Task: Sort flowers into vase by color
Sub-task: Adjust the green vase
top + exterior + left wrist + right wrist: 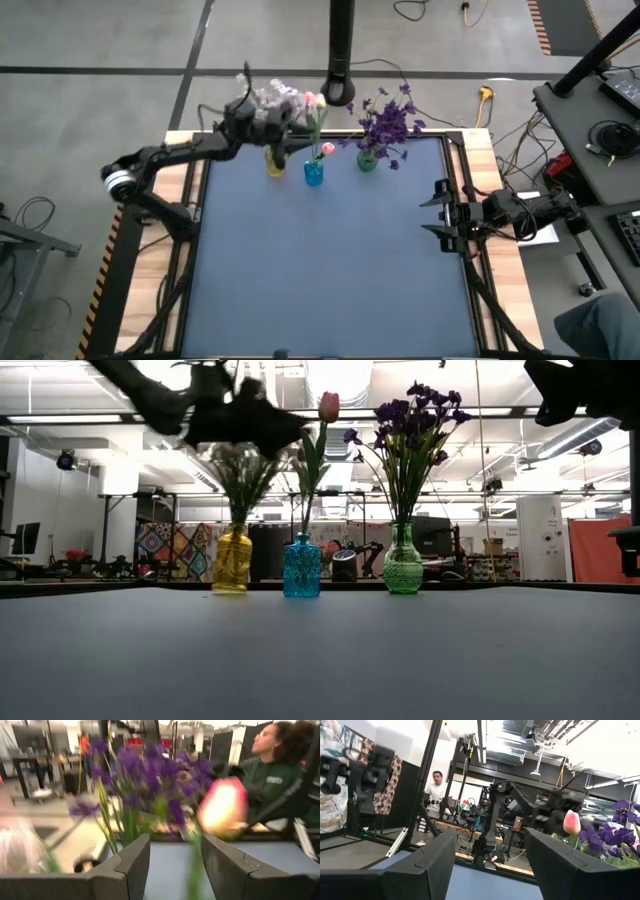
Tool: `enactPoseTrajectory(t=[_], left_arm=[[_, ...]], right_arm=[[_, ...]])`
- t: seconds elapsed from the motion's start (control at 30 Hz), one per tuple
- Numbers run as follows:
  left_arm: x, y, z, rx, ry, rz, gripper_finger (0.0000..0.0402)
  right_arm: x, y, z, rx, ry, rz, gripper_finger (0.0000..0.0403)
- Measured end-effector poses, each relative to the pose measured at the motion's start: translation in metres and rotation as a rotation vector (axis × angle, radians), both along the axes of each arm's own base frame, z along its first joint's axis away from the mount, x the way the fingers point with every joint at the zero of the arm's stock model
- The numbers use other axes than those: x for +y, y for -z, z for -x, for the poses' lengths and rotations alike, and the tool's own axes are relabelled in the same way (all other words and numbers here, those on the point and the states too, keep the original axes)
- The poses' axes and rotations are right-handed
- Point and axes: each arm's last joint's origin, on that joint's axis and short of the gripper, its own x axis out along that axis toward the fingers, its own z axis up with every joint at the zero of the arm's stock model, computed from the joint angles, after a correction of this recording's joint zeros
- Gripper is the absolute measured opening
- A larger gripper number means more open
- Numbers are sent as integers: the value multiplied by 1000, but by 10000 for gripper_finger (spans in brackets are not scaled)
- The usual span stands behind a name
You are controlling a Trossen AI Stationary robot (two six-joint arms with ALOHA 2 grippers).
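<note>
Left gripper fingers spread above blue vase; right gripper fingers spread, table's right.

Non-task stuff: blue-grey table mat on a wooden top, yellow cable plug on the floor behind, dark workstation desk far right. Person in a green top sits beyond the table. Another person in a white shirt stands further back.
</note>
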Motion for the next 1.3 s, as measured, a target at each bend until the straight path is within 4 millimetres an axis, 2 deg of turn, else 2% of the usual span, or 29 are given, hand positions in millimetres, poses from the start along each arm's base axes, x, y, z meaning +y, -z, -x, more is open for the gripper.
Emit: enactPoseTrajectory(t=[0.23, 0.4, 0.5, 0.57, 0.67, 0.77, 0.83, 1.03, 1.2, 1.23, 1.3], left_arm=[[50, -64, -63, -160, 0, -127, 160], [86, -116, -108, -332, 0, -263, 160], [101, -149, -127, -472, -2, -374, 160], [105, -148, -135, -570, -32, -434, 160], [95, -113, -128, -795, -259, -457, 160], [88, -74, -125, -885, -444, -365, 160], [83, -49, -125, -879, -533, -299, 160], [75, 37, -133, -555, -594, -161, 160], [66, 100, -127, -248, -601, -72, 160], [65, 109, -125, -217, -601, -63, 160], [61, 114, -121, -242, -599, -70, 160]], right_arm=[[0, 0, 0, 0, 0, 0, 226], [0, 0, 0, 0, 0, 0, 226], [0, 0, 0, 0, 0, 0, 226], [0, 0, 0, 0, 0, 0, 226], [0, 0, 0, 8, 10, -1, 226], [-1, 2, -1, 26, 34, -6, 226], [-1, 2, -1, 27, 43, -9, 226], [-1, 2, -1, 26, 43, -9, 226], [-1, 2, -1, 25, 42, -10, 226], [-1, 2, -1, 25, 43, -10, 226], [-1, 2, -1, 25, 43, -10, 226]])
